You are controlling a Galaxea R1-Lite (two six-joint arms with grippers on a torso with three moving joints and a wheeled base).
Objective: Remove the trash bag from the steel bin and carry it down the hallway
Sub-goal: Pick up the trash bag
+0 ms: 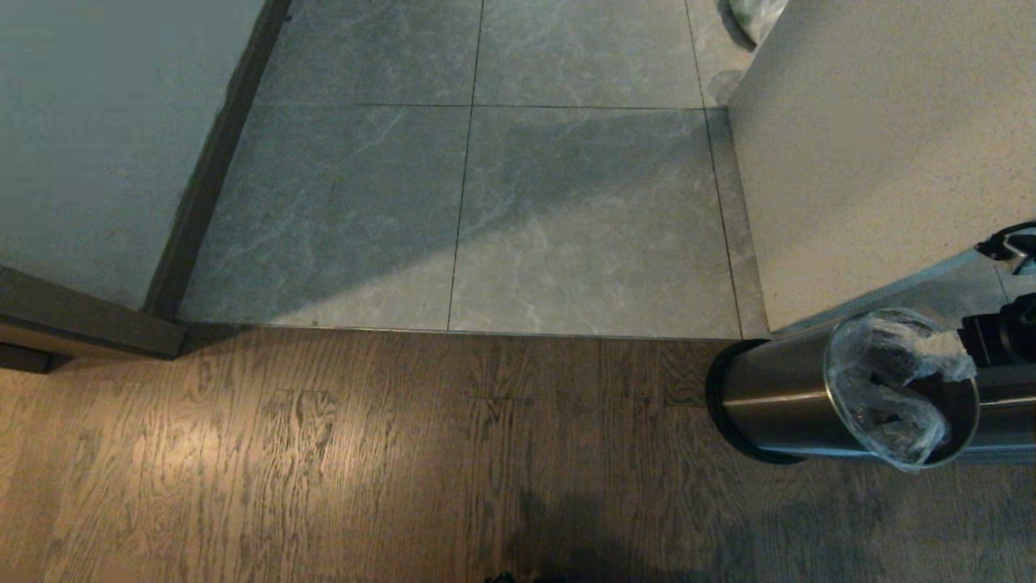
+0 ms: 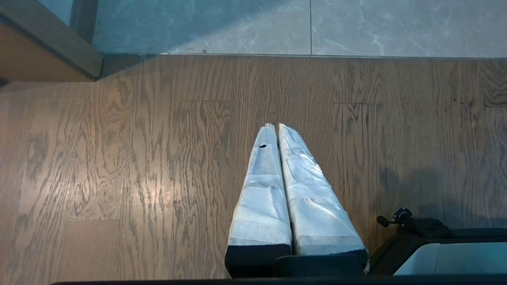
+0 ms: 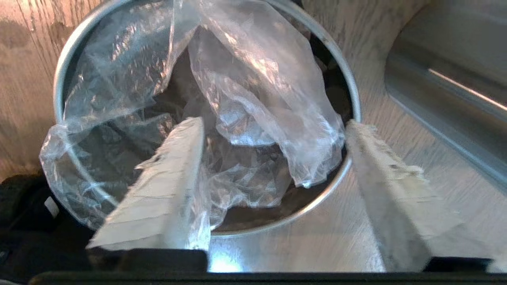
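Right gripper (image 3: 273,130) hangs just over the steel bin (image 3: 348,99), its two padded fingers (image 3: 166,174) spread wide with nothing held; one finger is over the bin's mouth, the other over its rim. The trash bag (image 3: 253,79) sits loose inside.

From the head, the steel bin (image 1: 769,397) stands on the wood floor by the grey hallway tiles (image 1: 526,202), bag edge (image 1: 890,389) poking out.

Left gripper (image 2: 276,128) waits pressed together over the wood floor (image 2: 119,158).

A good next move, I think: dip down and pinch a thick bunch of plastic, not the metal edge.

Home hallway: wood planks (image 1: 324,453), marbled tiles (image 1: 486,219).
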